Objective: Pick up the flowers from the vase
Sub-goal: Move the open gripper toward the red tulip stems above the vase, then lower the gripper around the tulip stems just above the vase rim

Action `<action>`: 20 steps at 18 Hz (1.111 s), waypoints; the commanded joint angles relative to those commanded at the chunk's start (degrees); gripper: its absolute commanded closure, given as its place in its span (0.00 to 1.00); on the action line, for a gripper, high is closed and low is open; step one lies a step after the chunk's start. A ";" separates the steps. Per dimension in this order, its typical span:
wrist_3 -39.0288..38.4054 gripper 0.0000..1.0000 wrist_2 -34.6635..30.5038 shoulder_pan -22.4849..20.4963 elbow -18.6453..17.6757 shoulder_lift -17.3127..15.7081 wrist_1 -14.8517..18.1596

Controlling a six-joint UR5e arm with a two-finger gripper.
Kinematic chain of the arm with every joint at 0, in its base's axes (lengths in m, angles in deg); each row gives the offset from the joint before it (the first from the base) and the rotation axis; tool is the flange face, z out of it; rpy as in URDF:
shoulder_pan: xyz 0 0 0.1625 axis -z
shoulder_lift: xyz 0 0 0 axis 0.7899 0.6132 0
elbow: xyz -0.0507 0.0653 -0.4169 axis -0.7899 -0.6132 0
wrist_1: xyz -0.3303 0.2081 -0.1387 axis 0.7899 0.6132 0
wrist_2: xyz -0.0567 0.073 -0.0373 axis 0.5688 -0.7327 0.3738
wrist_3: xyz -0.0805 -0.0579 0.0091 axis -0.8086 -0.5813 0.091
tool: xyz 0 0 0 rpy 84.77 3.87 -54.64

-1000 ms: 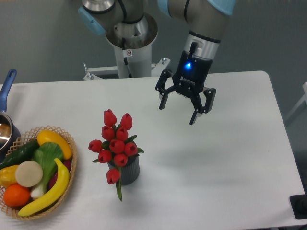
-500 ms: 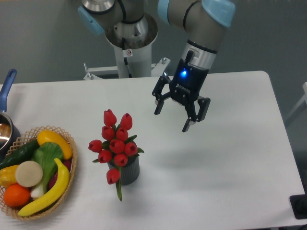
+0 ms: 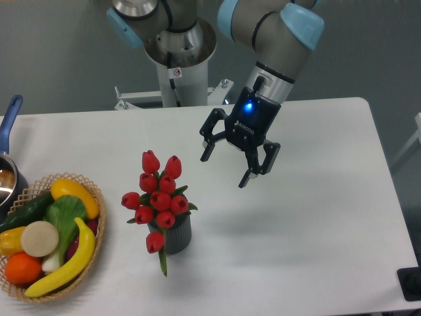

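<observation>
- Camera view, far left: a blue-handled pot (image 3: 8,164) is cut off by the edge, with a wicker basket (image 3: 92,253) of fruit and vegetables just below it.
- Near the middle of the white table (image 3: 316,250), the flowers (image 3: 156,197) are seated upright in the vase (image 3: 176,238); one bud is drooped over its front.
- Up and to the right, the gripper (image 3: 224,168) is held above the table with its jaws spread wide; nothing is gripped or touched, and it is kept apart from the flowers.

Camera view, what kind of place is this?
Probably a robotics lab test bench: a white table with staged props, namely flowers in a vase and a basket of fruit, under a gripper.
</observation>
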 joint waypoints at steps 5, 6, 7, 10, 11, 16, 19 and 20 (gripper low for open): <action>0.70 0.00 0.35 0.18 -2.55 0.53 -0.18; 0.70 0.00 0.70 0.35 -2.82 0.53 -0.26; 0.70 0.00 1.75 0.79 -2.82 0.53 -0.35; 0.70 0.00 3.17 1.49 -2.82 0.70 -0.79; 0.70 0.00 3.34 2.10 -2.82 0.88 -0.79; 1.32 0.00 3.96 3.78 -3.17 1.50 -0.88; 1.58 0.00 3.96 4.65 -3.00 2.11 -0.88; 2.02 0.00 3.96 4.75 -3.00 2.37 -0.97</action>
